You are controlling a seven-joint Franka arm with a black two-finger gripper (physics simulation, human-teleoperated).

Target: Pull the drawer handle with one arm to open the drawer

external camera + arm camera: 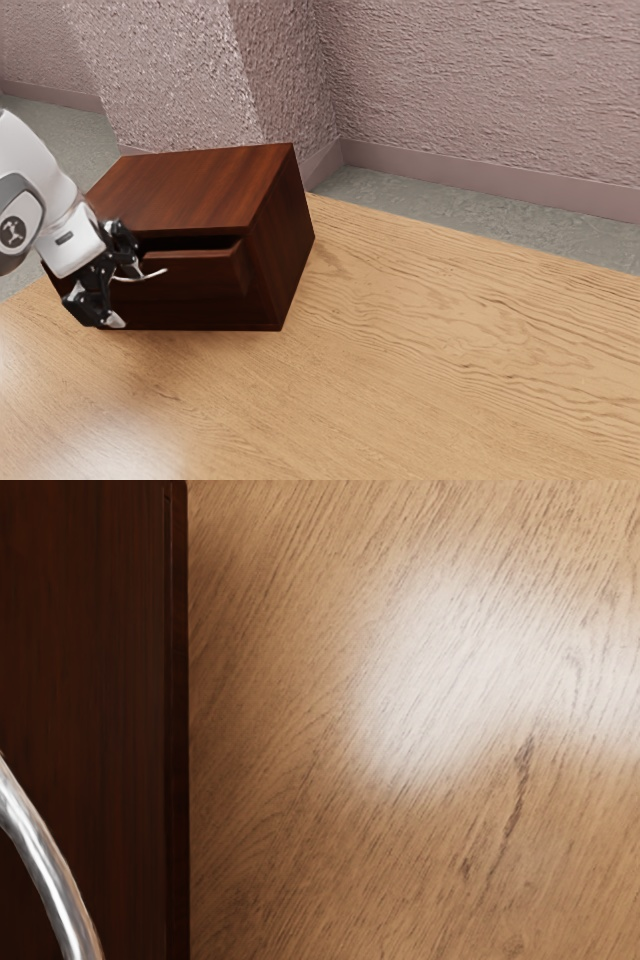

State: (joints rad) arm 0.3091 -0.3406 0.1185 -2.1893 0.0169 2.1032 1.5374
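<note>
A dark wooden cabinet [210, 185] stands on the table at the exterior view's left. Its upper drawer [195, 272] sticks out a little from the cabinet front, with a dark gap above it. A thin silver handle [150, 273] juts from the drawer front. My gripper [115, 283] is at that handle, its black fingers [127, 250] standing apart above and below the bar, so it is open around the handle. In the wrist view the curved silver handle [40, 870] crosses the dark drawer front [90, 680] just under my hand.
The light wooden table [430, 350] stretches toward the exterior view's right and front, and lies beside the drawer front as table [420, 730] in the wrist view. Textured walls and a grey floor lie behind the cabinet.
</note>
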